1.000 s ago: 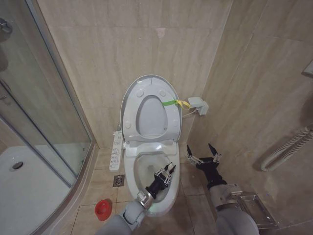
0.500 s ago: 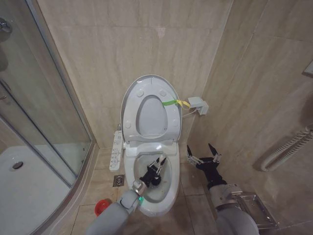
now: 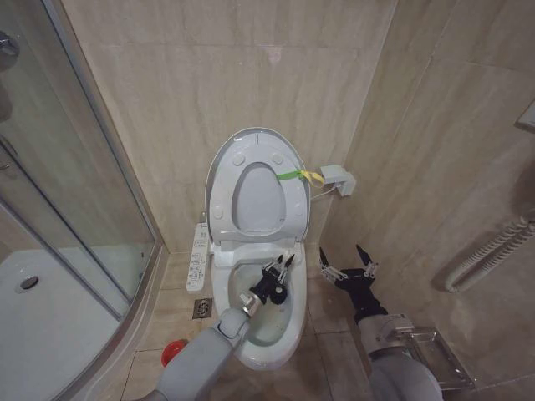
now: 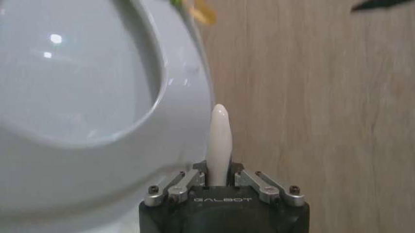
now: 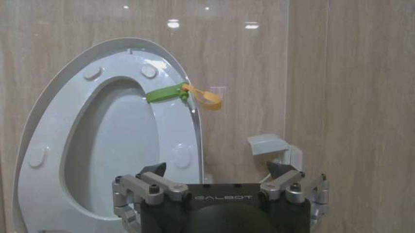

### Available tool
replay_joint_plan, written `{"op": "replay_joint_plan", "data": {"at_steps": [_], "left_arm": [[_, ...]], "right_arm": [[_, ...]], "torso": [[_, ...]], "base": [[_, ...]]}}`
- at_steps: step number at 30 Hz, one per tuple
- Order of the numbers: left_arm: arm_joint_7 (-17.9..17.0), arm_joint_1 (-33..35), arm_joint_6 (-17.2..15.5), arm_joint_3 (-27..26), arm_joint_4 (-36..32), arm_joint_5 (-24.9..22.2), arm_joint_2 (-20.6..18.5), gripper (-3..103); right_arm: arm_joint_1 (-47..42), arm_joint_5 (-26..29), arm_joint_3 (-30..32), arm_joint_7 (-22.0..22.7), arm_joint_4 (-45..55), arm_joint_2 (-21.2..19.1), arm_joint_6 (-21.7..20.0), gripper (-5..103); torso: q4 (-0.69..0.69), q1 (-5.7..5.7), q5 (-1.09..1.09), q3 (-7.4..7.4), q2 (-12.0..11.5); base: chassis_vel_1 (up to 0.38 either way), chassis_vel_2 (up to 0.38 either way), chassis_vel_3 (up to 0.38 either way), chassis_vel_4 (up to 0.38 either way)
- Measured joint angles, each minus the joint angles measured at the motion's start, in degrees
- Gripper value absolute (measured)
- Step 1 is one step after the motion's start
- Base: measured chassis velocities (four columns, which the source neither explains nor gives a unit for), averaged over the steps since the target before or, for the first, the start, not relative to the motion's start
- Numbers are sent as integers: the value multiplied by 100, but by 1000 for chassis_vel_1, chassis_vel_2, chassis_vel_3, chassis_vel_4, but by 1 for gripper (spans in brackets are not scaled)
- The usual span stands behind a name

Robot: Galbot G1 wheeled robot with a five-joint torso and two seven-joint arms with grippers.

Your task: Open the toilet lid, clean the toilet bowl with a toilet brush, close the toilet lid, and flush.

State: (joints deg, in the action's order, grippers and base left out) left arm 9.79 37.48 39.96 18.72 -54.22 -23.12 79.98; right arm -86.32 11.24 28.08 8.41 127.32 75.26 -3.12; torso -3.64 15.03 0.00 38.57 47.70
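The toilet brush [image 4: 219, 141] is gripped by its thin white handle in the left tool [image 3: 277, 278], which is clenched around the stick; in the left wrist view the handle end projects past the fingers toward the raised seat and lid. In the head view this tool sits inside the rim of the toilet bowl [image 3: 289, 327], over its rear half, with the left arm reaching in from the bowl's front left; the bristle head cannot be made out. The toilet lid [image 3: 222, 164] stands open and upright against the tiled wall [image 3: 167, 100], the white seat ring [image 3: 242, 227] raised flat against it, and a green-yellow strap [image 3: 298, 175] hangs at its right edge. The right tool [image 3: 345, 263] hovers just right of the bowl above the floor, fingers spread apart and grasping nothing; the right wrist view looks at the raised lid and a small white wall box [image 5: 271, 144] beside it. A red cup holder [image 3: 171, 352] rests on the floor left of the bowl, near the shower tray [image 3: 50, 326].
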Motion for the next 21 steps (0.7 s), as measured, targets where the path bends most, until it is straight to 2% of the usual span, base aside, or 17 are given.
{"op": "replay_joint_plan", "data": {"at_steps": [4, 8, 11, 18, 21], "left_arm": [[92, -48, 78, -48, 402, -3, 52, 20], [118, -72, 92, -77, 448, -3, 97, 20], [109, -56, 76, -46, 251, -7, 103, 20], [-10, 231, -92, 329, -790, -60, -10, 20], [20, 326, -77, 414, -998, -159, -53, 20]], "right_arm": [[0, 0, 0, 0, 0, 0, 0, 100], [0, 0, 0, 0, 0, 0, 0, 100], [0, 0, 0, 0, 0, 0, 0, 100], [0, 0, 0, 0, 0, 0, 0, 100], [0, 0, 0, 0, 0, 0, 0, 100]], "torso": [[0, 0, 0, 0, 0], [0, 0, 0, -1, 0], [1, 0, 1, 0, 0], [0, 0, 1, 0, 0], [-1, -1, 0, -1, 0]], "base": [[0, 0, 0, 0], [0, 0, 0, 0], [0, 0, 0, 0], [0, 0, 0, 0], [0, 0, 0, 0]]}}
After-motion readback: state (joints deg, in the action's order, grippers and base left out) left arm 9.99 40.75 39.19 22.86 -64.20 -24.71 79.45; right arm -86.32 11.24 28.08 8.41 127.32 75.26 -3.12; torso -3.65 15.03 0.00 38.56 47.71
